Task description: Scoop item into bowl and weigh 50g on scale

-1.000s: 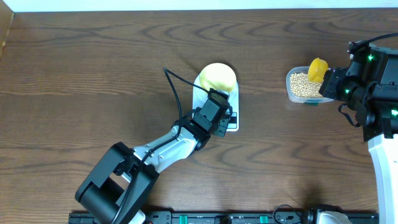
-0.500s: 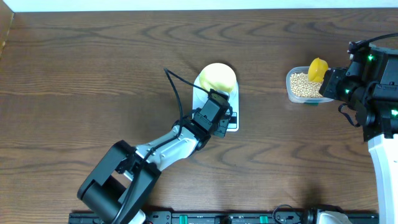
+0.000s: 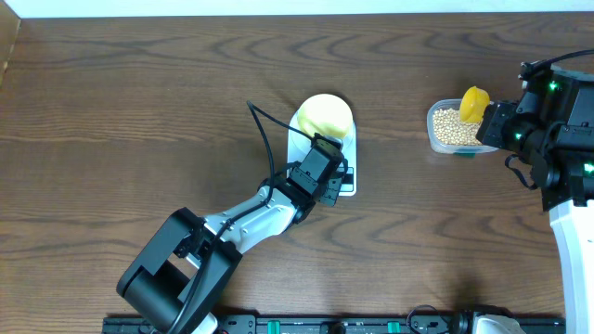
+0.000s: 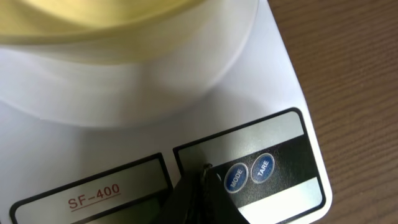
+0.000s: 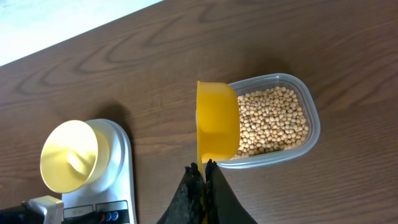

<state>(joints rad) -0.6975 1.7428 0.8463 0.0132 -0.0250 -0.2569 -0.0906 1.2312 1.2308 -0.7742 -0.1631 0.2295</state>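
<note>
The left tool (image 4: 203, 171), clenched on nothing, sits at the scale (image 4: 277, 68) panel, just beside the blue MODE button (image 4: 236, 178) and TARE button (image 4: 263, 168). "SF-400" is printed to the left. Beyond, the bowl (image 4: 93, 25) stands on the platform. The right tool (image 5: 203, 167) grasps the yellow scoop (image 5: 217, 121) by its handle, at the edge of the tub (image 5: 309, 112) of beans (image 5: 273, 121) on the desk (image 5: 124, 62).

The scale (image 3: 297, 147) sits near the middle of the counter (image 3: 139, 111), and the bowl (image 3: 325, 115) stands on its far part. My left pincer (image 4: 202, 180) hangs over the scale's near edge, just beside the buttons (image 4: 263, 168). Toward the right edge, well apart from the scale, the tub (image 3: 432, 139) holds the beans (image 3: 448, 128). The scoop (image 3: 474, 102), in my right pincer (image 5: 203, 169), is over the tub's far rim.
</note>
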